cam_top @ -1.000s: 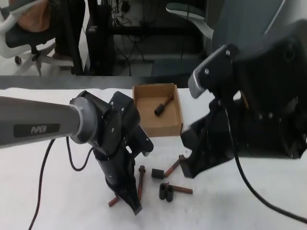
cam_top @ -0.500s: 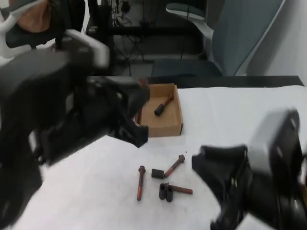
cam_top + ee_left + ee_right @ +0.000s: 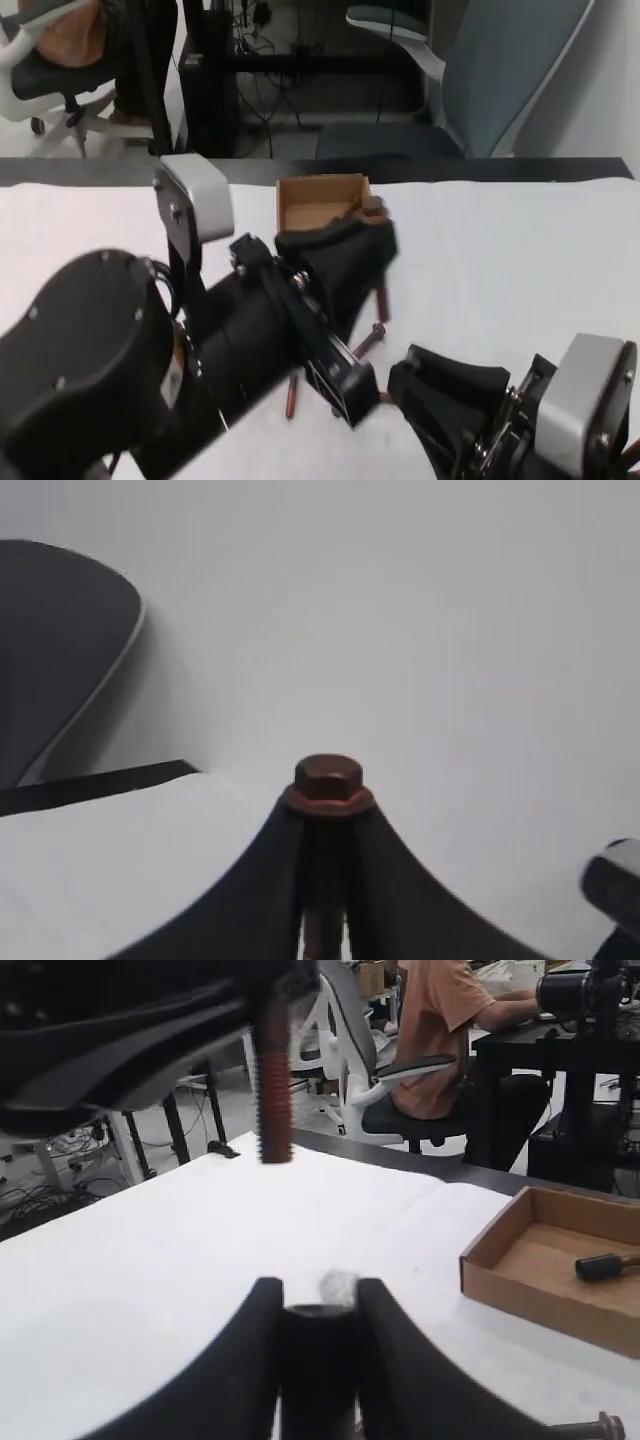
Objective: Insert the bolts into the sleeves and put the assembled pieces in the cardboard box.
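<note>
Rust-brown bolt (image 3: 328,780) held in my left gripper (image 3: 327,806): the two black fingers are closed tight on its shank just under the hex head. From the high view, the left arm stretches across the white bench (image 3: 500,250) and this gripper (image 3: 345,250) sits in front of the box (image 3: 300,205), hiding the box's near right part. The bolt (image 3: 384,300) hangs with its threaded end down, lifted off the bench.

My right gripper (image 3: 319,1290) is at the near right of the bench. Its fingers are pressed against a dark sleeve (image 3: 318,1350) standing upright between them. The raised bolt (image 3: 272,1090) hangs higher than the sleeve and apart from it, not yet in it.

The brown cardboard box (image 3: 520,1280) lies open on the bench. One assembled piece (image 3: 603,1264) lies flat on its floor.

Three loose bolts lie on the bench nearer than the box, one (image 3: 291,393) partly covered by the left arm, another slanted just right of it.
</note>
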{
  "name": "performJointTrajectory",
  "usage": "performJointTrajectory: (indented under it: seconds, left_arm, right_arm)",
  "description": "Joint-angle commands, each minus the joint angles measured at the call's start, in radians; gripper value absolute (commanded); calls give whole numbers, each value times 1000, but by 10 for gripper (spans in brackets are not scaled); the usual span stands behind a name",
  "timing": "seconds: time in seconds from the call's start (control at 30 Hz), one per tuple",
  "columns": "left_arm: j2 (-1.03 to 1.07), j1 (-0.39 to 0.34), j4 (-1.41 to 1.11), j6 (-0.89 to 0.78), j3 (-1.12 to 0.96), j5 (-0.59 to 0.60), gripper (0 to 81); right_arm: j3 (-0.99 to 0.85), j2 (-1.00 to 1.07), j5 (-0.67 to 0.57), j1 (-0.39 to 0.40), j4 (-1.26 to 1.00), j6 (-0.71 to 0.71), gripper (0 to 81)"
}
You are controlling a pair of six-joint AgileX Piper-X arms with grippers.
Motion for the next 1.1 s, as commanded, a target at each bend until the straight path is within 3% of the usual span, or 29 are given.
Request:
performJointTrajectory:
  seconds: [0.0, 0.27, 0.53, 0.67, 1.07]
  left_arm:
    - [-4, -40, -76, -6, -2, -23, 18]
    - [-4, -63, -70, -6, -2, -64, 18]
    - [-4, -66, -40, -6, -2, -23, 18]
    - [-4, -66, -32, -35, -2, 40, 18]
    - [-4, -66, -32, 1, -2, 12, 18]
  right_arm:
    - [0, 0, 26, 2, -66, -12, 4]
    - [0, 0, -45, 2, -165, -64, 4]
    - [0, 0, -121, 2, -167, -116, 4]
    - [-2, 0, -107, 2, -190, -165, 4]
    - [-2, 0, 11, 2, -227, -213, 4]
